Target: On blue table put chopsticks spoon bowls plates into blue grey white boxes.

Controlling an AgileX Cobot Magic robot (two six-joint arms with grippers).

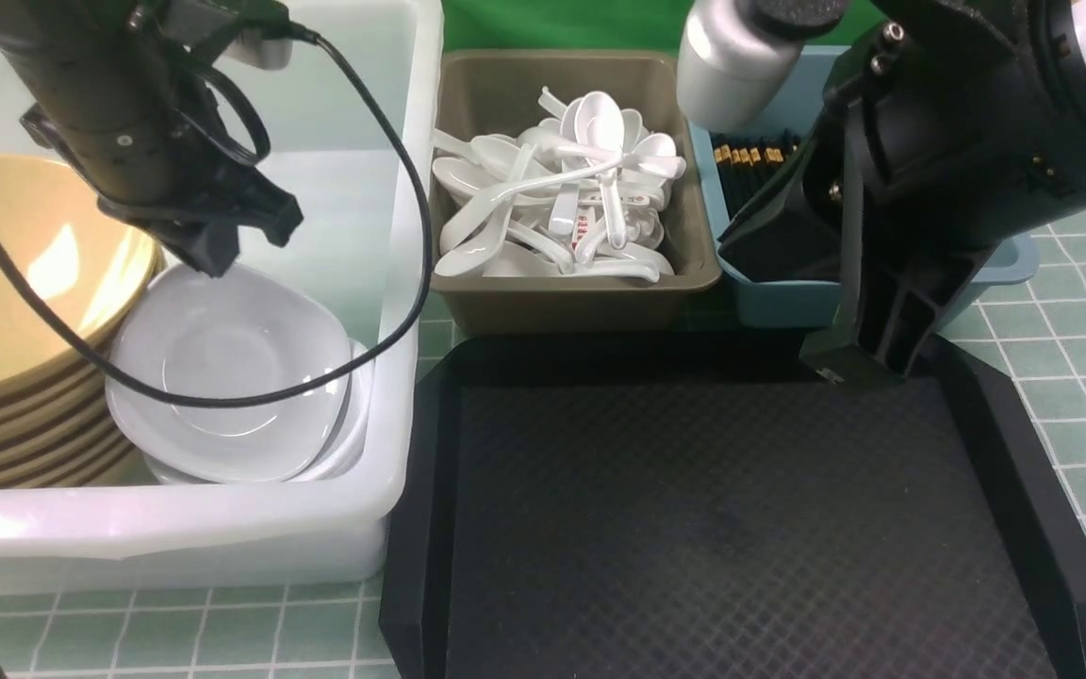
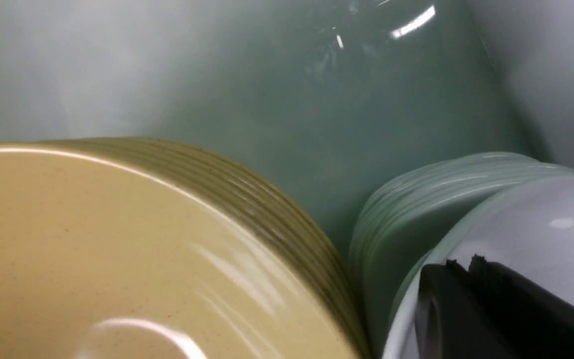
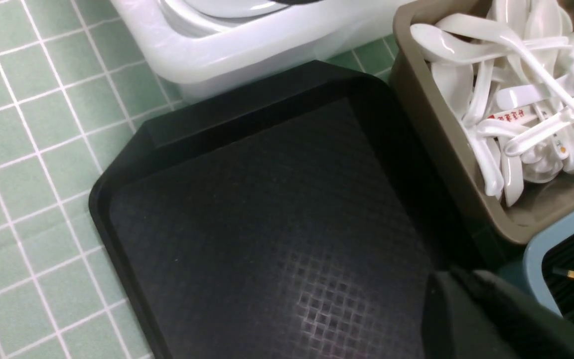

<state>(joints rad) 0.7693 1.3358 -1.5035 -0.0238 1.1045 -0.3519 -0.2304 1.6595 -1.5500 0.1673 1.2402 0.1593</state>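
Left gripper [image 1: 222, 240]: hanging inside the white box [image 1: 175, 538], tips over the far edge of the white plates [image 1: 222, 377]; jaw spread is not showing clearly
White plates: sitting stacked under those jaws, just beside the yellow plates [image 1: 15, 283]
Right gripper [image 1: 849, 363]: hanging over the black tray [image 1: 694, 528] at its far right corner; jaw gap cannot be told
Spoons [image 1: 562, 189]: lying piled in the grey box [image 1: 581, 306]
Chopsticks [image 1: 755, 156]: lying in the blue box [image 1: 779, 302]
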